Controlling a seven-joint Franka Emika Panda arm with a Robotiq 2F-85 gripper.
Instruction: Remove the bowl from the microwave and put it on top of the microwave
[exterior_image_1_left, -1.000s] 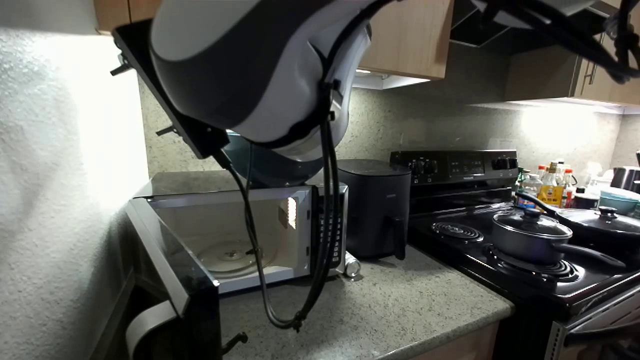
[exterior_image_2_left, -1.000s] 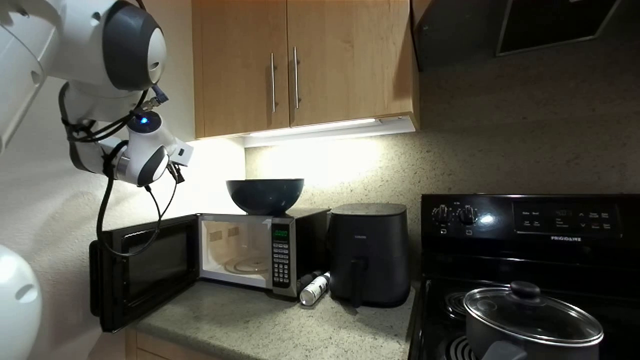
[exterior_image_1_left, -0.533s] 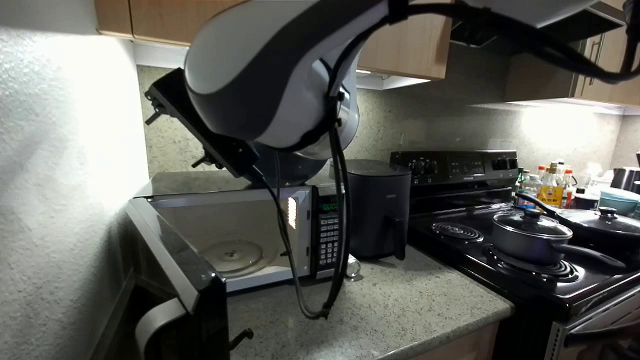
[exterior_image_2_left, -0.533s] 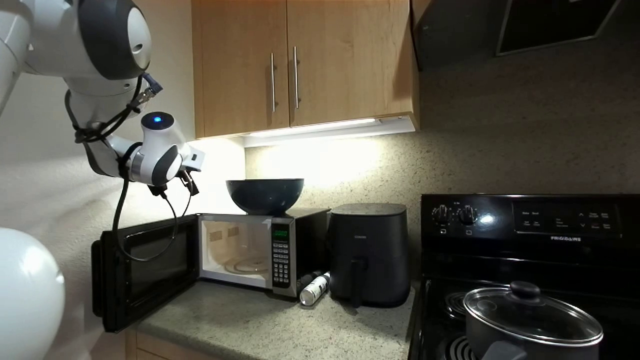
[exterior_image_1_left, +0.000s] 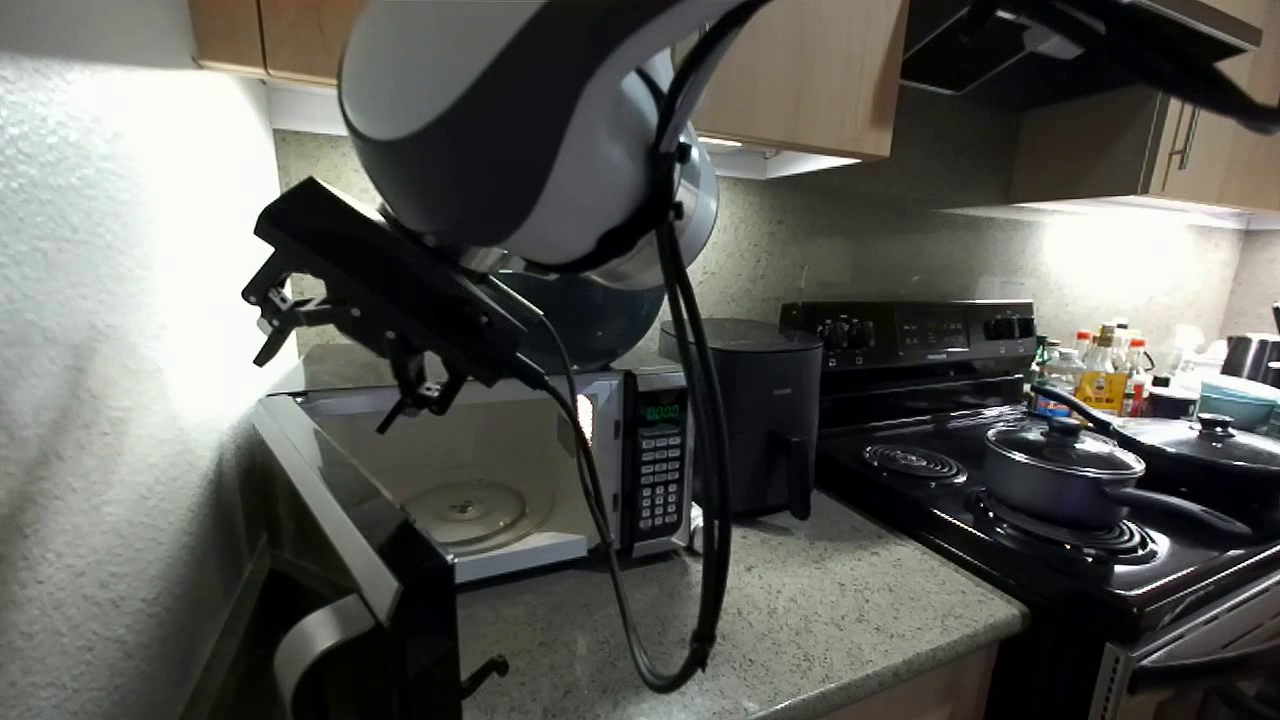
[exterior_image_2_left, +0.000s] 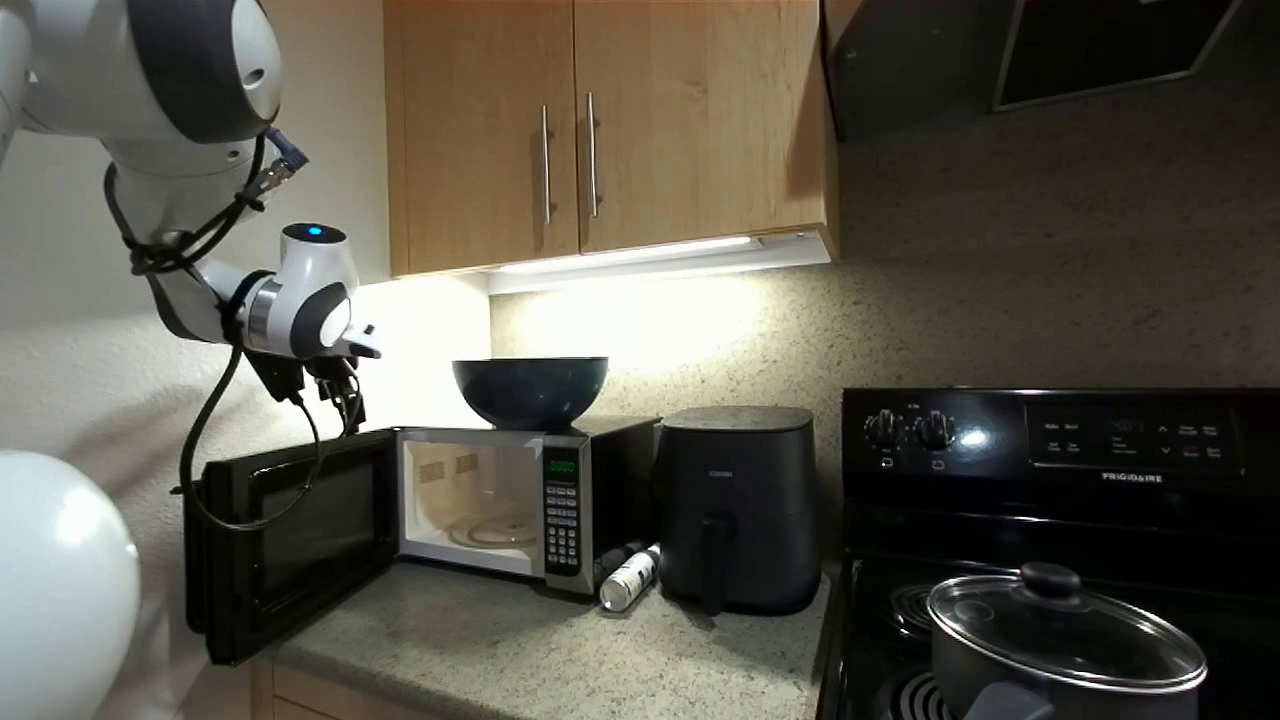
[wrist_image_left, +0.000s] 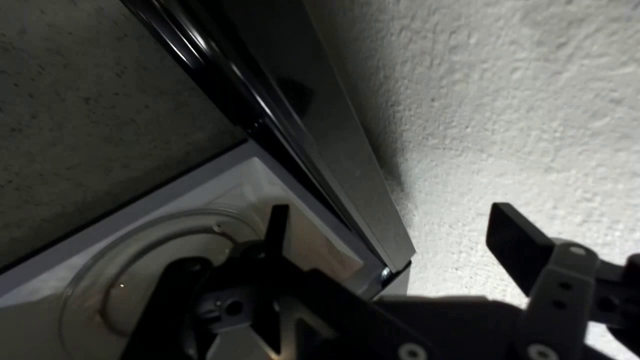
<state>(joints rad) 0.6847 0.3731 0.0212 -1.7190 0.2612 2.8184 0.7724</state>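
The dark blue-black bowl (exterior_image_2_left: 530, 393) rests upright on top of the microwave (exterior_image_2_left: 565, 520). In an exterior view my arm partly covers the bowl (exterior_image_1_left: 610, 320). The microwave's door (exterior_image_2_left: 320, 540) stands wide open toward the wall, and inside the cavity only the glass turntable (exterior_image_1_left: 465, 510) shows. My gripper (exterior_image_1_left: 323, 390) is open and holds nothing, hovering at the front left of the microwave above the door, apart from the bowl and tilted downward. From the wrist, the open gripper (wrist_image_left: 387, 215) spans the hinge end of the door (wrist_image_left: 345, 165) and the wall; the bowl is out of that view.
A textured wall (exterior_image_1_left: 120, 350) rises close to the left of the door and gripper. Wooden cabinets (exterior_image_2_left: 610, 130) hang above. Right of the microwave are a white bottle (exterior_image_2_left: 630, 580) and a black air fryer (exterior_image_2_left: 740, 510), then the stove with a lidded pot (exterior_image_2_left: 1065, 640). Looped cables (exterior_image_1_left: 660, 670) dangle below the arm.
My hand has tilted downward, so its open fingers now show in an exterior view. The door has swung slightly away from the wall. The bowl has stayed put.
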